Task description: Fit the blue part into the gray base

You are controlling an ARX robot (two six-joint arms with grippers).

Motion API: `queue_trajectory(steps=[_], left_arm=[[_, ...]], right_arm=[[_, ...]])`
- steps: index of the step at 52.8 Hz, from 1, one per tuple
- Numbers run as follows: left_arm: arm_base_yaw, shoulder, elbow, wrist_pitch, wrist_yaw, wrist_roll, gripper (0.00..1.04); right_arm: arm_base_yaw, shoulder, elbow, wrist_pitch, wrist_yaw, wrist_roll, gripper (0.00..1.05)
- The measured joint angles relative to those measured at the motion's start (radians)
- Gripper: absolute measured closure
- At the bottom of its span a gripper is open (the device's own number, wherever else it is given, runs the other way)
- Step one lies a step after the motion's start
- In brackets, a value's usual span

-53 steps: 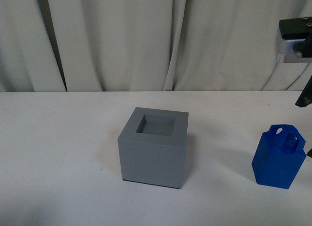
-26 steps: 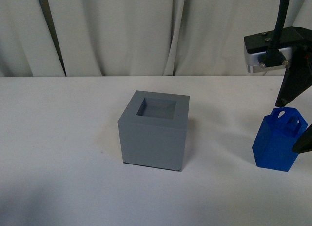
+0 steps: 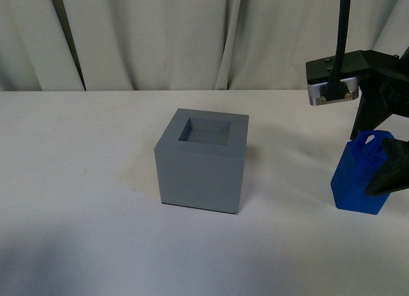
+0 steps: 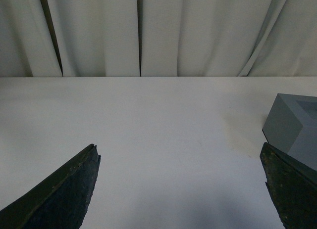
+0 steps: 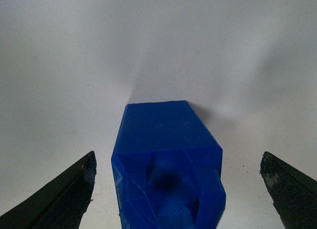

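At the right edge of the worktop [image 3: 77, 194] the blue part [image 3: 356, 184] stands upright, well apart from the gray base [image 3: 201, 171]. Right hand [image 5: 177, 194] open, straddling it, no contact. I'd drop lower, centre, then close square on the flats. Left hand [image 4: 181, 189] open, empty. Handle end cut off in right wrist view; in the front view 1 finger covers the part's right side

Front: looks across table [image 3: 77, 181] toward curtain [image 3: 160, 34]. Left wrist: low, same heading, shares gray base [image 4: 292, 127]. Right wrist: close above blue part [image 5: 166, 150], shared with front.
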Motion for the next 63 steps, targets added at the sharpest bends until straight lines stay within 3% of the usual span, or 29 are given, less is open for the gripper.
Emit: queue_trajectory(steps=[17, 24, 33, 51, 63], left_arm=[[0.000, 0.000, 0.000, 0.000, 0.000, 0.000, 0.06], [0.000, 0.000, 0.000, 0.000, 0.000, 0.000, 0.06], [0.000, 0.000, 0.000, 0.000, 0.000, 0.000, 0.06], [0.000, 0.000, 0.000, 0.000, 0.000, 0.000, 0.06], [0.000, 0.000, 0.000, 0.000, 0.000, 0.000, 0.06]], right_arm=[[0.019, 0.031, 0.016, 0.003, 0.005, 0.012, 0.09], [0.019, 0.031, 0.016, 0.003, 0.010, 0.013, 0.26], [0.011, 0.031, 0.026, -0.005, 0.011, 0.011, 0.57], [0.031, 0.006, 0.171, -0.093, -0.092, 0.035, 0.57], [0.132, -0.027, 0.247, -0.109, -0.125, 0.089, 0.57]])
